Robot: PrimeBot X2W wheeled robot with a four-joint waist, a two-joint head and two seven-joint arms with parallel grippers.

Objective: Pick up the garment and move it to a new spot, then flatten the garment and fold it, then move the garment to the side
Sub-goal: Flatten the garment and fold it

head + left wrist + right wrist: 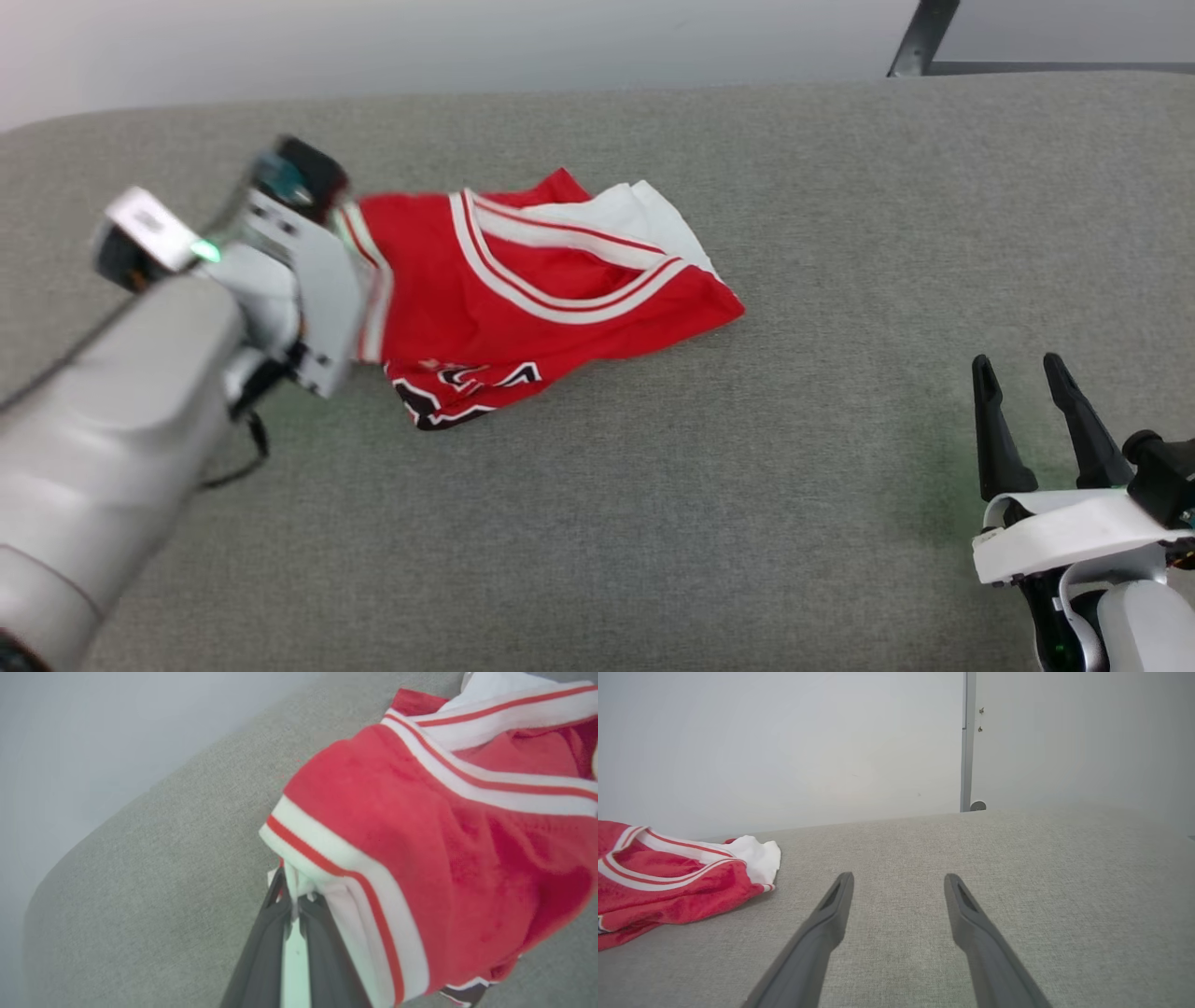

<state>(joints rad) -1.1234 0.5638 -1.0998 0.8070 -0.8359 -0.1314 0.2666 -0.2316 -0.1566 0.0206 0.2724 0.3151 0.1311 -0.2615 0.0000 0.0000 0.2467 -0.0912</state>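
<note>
Standing nearer the robot and well to the right of the red jersey-style shirt with white-and-red striped trim, the right gripper spreads its dark fingers wide, holding nothing. The left gripper pinches that shirt's left-hand striped edge. The shirt lies crumpled on the grey woven-fabric surface, with a pale wall beyond it.

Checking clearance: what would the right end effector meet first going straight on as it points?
The way looks free: only bare grey cushion ahead, depth unclear. The garment lies off to the left.
</note>
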